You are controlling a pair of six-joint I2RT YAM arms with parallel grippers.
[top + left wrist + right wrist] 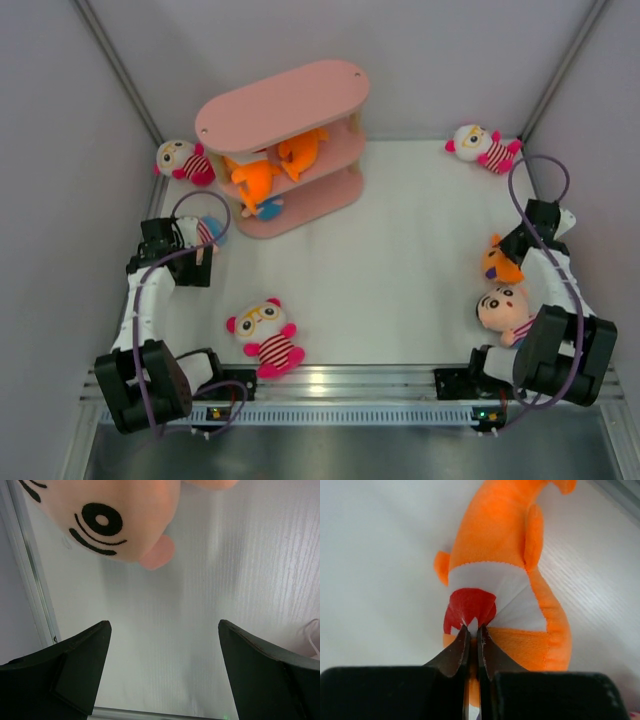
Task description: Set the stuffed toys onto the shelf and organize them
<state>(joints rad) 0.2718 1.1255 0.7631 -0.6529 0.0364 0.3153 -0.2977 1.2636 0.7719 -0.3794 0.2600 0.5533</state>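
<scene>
The pink three-tier shelf (283, 104) stands at the back left. Two orange sharks (256, 178) lie on its middle board and a doll with blue (264, 209) lies on the bottom board. My right gripper (508, 250) is shut on an orange shark (499, 268); in the right wrist view the fingertips (473, 628) pinch the shark (502, 540) at its red toothy mouth. My left gripper (205, 250) is open beside a peach-faced striped doll (211, 231), whose face (112, 515) sits above the empty jaws (164, 626).
White-faced dolls with yellow glasses lie at the back left (184, 160), back right (484, 147) and near front (266, 336). A peach-faced doll (505, 310) lies by the right arm's base. Walls enclose the white table (400, 250) on three sides.
</scene>
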